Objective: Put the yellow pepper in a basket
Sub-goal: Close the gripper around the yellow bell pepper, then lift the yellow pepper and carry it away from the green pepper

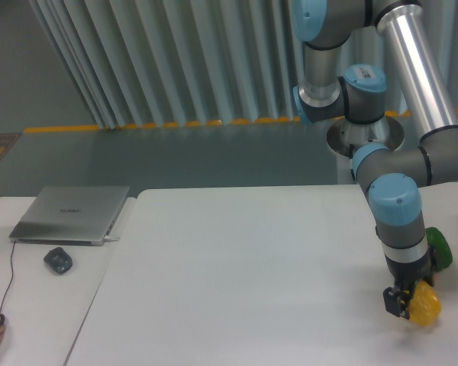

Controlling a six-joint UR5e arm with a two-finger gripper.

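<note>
Camera view, fixed, looking across white table [252, 259]. Gripper [407, 300] pointing straight down at far right of table, near front edge. Jaws open over yellow pepper [423, 306]; one dark finger showing on pepper's left side, the other hidden behind it. Cannot tell whether pepper is resting on the table or just clear of it.

Judging progress: grasp, carry and release remaining. No basket appearing anywhere in view, so drop point unknown; probably lying outside the frame.

Noting surroundings: green pepper [438, 248] sitting just behind gripper, partly hidden by the wrist, near yellow pepper but apart from it. Closed laptop [71, 214] and a small dark mouse [58, 261] lying on separate desk at left, well apart from the arm, with cable [10, 286] running down toward front edge. Nothing standing in the open middle of the table; green pepper and a small orange-red object being the close obstacles, chiefly for moves going backward.
</note>
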